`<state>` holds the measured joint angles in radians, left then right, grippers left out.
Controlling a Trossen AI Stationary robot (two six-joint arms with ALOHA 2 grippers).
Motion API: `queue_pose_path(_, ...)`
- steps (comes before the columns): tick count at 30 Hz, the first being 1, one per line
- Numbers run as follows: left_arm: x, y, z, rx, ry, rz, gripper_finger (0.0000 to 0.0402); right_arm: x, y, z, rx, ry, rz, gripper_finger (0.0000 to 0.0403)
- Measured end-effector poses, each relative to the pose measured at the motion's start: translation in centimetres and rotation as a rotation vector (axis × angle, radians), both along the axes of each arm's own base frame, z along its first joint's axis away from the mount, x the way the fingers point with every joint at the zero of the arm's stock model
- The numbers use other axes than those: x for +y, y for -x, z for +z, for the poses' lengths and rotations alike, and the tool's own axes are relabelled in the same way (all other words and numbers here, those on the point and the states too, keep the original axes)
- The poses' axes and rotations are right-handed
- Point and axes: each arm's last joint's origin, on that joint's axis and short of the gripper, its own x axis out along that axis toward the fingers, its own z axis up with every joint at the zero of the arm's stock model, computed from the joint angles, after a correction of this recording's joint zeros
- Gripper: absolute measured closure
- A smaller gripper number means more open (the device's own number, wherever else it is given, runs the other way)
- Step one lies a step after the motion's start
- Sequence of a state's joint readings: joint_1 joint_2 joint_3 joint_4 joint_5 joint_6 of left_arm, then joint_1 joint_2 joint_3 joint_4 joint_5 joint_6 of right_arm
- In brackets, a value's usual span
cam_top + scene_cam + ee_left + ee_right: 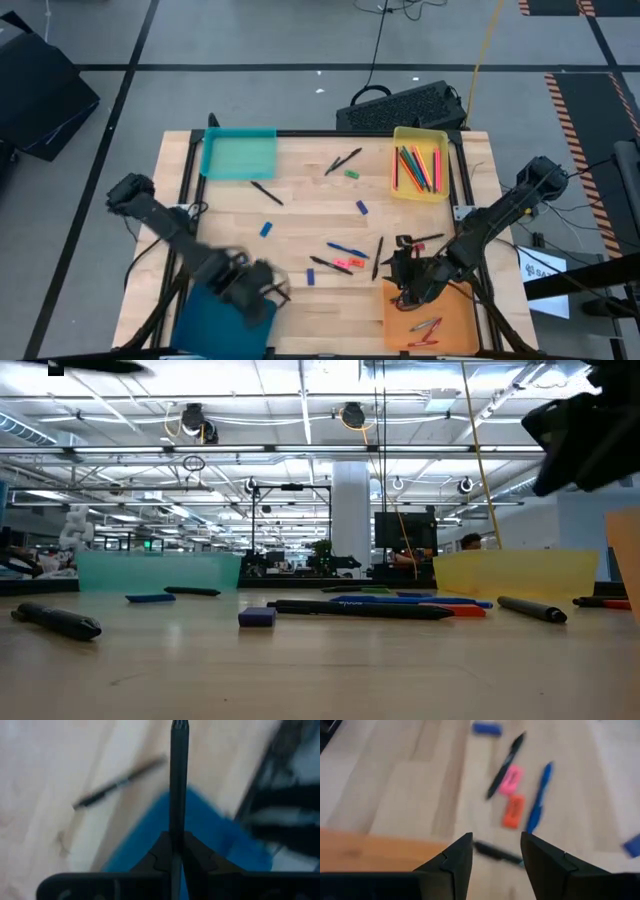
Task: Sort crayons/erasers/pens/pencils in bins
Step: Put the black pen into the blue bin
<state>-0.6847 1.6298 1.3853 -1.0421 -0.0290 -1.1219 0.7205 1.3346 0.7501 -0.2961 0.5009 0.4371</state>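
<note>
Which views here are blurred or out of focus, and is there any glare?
High view: the left gripper over the dark blue bin is smeared by motion; the rest is sharp. Left wrist view: the held pen is fairly crisp, the table behind soft. Right wrist view: the right gripper is sharp, the pens and erasers beyond blurred. Low view: bright ceiling lights, no strong glare on the table.

Four bins (238, 155) stand on the table, and two dark arms (160, 215) reach over it.
</note>
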Motion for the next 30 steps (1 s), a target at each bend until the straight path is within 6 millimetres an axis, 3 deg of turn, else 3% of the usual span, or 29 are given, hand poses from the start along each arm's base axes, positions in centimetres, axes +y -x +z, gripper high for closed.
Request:
queue_pose_path(2,-1.7,1.9,-0.6,0.012,-0.025,-0.100,0.0381,0.6,-0.8,0.7,0.023,-0.028,0.027,0.0245)
queue_pose_path(5,-3.3,4.1,-2.5,0.033,-0.069,-0.185,0.0380,2.0,-2.9,3.5,0.016,0.014,0.078,0.0245)
queue_pose_path(11,-4.0,5.8,-7.1,0.011,-0.070,-0.232,0.0375,4.5,-8.1,7.9,-0.025,0.115,0.120,0.0245)
queue_pose_path(15,-3.7,5.9,-9.1,-0.016,-0.043,-0.277,0.0346,5.2,-10.9,8.5,-0.043,0.104,0.087,0.0245)
queue_pose_path(19,-3.1,6.6,-10.3,0.018,-0.063,-0.369,0.0298,5.7,-12.4,7.5,-0.023,0.082,0.045,0.0245)
queue_pose_path(24,-3.1,6.2,-9.3,0.053,-0.041,-0.515,0.0227,5.9,-12.6,6.1,0.031,0.019,-0.061,0.0245)
queue_pose_path(27,-3.7,5.2,-6.5,0.043,0.003,-0.605,0.0203,5.8,-12.6,6.8,0.041,-0.029,-0.128,0.0245)
queue_pose_path(30,-3.9,3.7,-3.3,-0.084,-0.083,-0.713,0.0199,5.7,-12.5,7.4,0.039,-0.020,-0.153,0.0245)
